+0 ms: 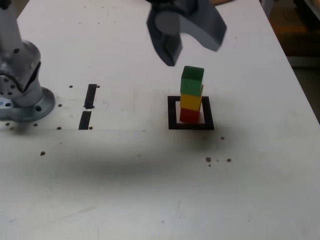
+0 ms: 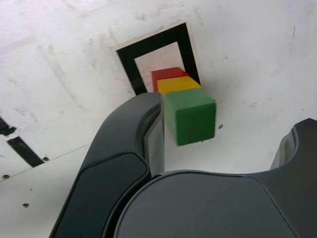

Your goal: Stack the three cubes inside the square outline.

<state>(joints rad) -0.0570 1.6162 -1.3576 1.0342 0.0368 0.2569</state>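
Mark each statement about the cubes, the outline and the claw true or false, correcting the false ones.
1. The green cube tops the stack. True.
2. The red cube sits between the other two. False: it is at the bottom, and the yellow cube is in the middle.
3. The stack stands within the square outline. True.
4. The claw is closed on the green cube. False: its jaws are spread apart, above the stack in the exterior view.
5. In the exterior view, the two short black strips lie to the right of the outline. False: they lie to its left.
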